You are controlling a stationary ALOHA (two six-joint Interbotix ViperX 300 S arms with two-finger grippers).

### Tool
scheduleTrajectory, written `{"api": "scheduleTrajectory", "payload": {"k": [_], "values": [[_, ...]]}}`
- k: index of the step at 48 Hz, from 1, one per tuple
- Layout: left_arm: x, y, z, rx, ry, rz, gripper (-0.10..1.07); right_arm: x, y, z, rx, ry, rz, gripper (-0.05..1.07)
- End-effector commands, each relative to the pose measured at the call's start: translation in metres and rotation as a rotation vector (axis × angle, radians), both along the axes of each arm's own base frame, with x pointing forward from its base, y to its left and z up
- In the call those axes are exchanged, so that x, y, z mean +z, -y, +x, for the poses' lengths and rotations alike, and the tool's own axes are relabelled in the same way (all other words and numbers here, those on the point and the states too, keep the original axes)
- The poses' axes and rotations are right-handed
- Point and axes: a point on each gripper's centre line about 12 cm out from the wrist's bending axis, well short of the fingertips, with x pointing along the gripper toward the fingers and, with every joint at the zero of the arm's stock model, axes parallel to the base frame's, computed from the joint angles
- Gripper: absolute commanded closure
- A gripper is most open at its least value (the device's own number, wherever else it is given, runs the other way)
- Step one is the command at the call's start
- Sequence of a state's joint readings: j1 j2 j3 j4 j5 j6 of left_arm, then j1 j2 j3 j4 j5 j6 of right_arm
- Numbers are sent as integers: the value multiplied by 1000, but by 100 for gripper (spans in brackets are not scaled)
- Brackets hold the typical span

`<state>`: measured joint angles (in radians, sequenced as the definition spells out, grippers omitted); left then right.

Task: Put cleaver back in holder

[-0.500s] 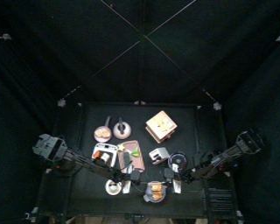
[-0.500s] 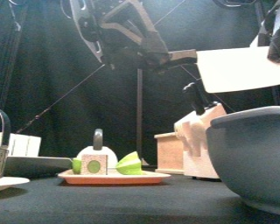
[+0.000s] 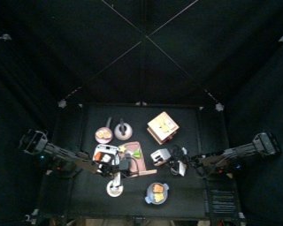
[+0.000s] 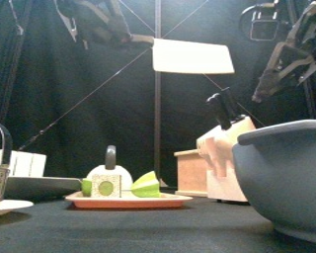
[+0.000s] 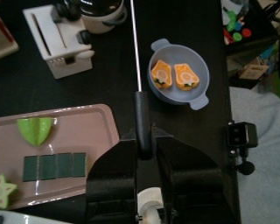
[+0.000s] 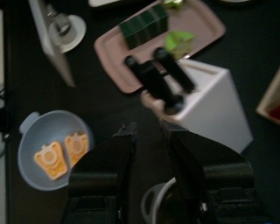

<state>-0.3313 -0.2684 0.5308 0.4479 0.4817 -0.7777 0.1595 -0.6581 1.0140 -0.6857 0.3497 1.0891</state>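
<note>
One claw alone carried the cleaver [image 4: 192, 57]: the left claw [image 5: 139, 142] pinched its handle, having swung the blade from the right side to high over the tabletop's middle, while the right claw [image 6: 149, 140], spread and empty, had drawn back, so reaching the holder [image 3: 163, 126], farther back, probably remained.

Dim, black-curtained scene lit from above; the cleaver's blade [image 4: 193, 57] glares white, right wrist view blurred.

My left pincer [image 5: 140, 149] of glossy black plastic clamps the matt black handle of the smooth, pale metal cleaver [image 4: 193, 57]. Beside the cleaver, the boxy white holder [image 3: 163, 126] looks matt, the grey bowl [image 5: 178, 73] like smooth plastic.
</note>
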Motion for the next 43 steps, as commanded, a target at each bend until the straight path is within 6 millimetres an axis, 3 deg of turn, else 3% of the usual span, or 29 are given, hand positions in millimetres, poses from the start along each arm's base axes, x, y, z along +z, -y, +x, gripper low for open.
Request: {"api": "scheduleTrajectory", "payload": {"k": [1, 14, 24, 32, 43], "values": [[37, -9, -10, 25, 76, -24, 57, 8, 17, -6, -61, 51, 6, 34], [59, -53, -25, 179, 50, -1, 57, 7, 46, -15, -174, 104, 27, 36], [73, -65, -22, 261, -11, -35, 57, 1, 51, -11, -169, 119, 36, 57], [80, -64, -10, 282, -97, -65, 57, -11, 50, -10, -160, 92, 49, 70], [77, -62, 29, 256, -271, -67, 57, -15, 54, -12, -161, 79, 22, 71]]}}
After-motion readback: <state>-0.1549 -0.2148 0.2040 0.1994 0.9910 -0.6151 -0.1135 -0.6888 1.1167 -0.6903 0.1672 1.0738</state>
